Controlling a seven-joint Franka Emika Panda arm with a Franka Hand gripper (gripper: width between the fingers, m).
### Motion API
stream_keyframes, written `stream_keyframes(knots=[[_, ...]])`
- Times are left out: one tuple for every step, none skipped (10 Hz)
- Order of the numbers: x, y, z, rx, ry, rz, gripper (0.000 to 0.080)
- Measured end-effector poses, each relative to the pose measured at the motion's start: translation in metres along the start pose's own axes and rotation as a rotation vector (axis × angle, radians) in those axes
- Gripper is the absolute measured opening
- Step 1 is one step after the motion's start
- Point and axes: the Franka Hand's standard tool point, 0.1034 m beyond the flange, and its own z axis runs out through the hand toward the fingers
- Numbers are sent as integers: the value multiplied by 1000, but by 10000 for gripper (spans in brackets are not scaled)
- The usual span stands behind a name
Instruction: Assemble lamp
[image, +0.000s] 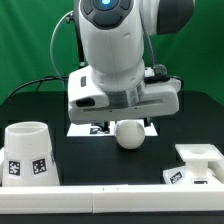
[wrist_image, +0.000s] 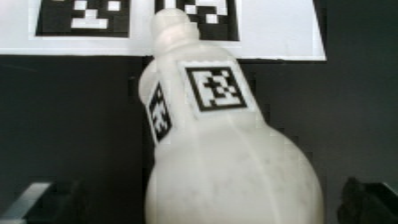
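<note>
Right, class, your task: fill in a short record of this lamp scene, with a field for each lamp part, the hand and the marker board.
bulb: between the hand's fingers, tagged narrow end pointing toward the marker board
hand: open, one finger on either side of the bulb, dark gaps showing
shade: standing narrow end up at the exterior view's left, apart from the other parts
base: at the exterior view's right, apart from bulb and shade
marker board: flat on the table, beyond the bulb's narrow end

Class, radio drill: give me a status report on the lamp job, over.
Gripper open, straddling the bulb. Bulb lying down, narrow end at the marker board. Shade and base stand apart, nothing blocking.
</note>
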Motion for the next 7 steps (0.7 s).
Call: stream_keyframes(knots=[[0, 5, 0, 1, 0, -11, 698], [0, 2, 0, 0, -1, -15, 698], [0, 1, 1, -2, -1, -20, 698], [0, 1, 1, -2, -1, -22, 698], [0, 0, 1, -2, -1, -22, 698], [0, 0, 1, -3, -3, -23, 698], [0, 0, 7, -11, -15, -3, 698]])
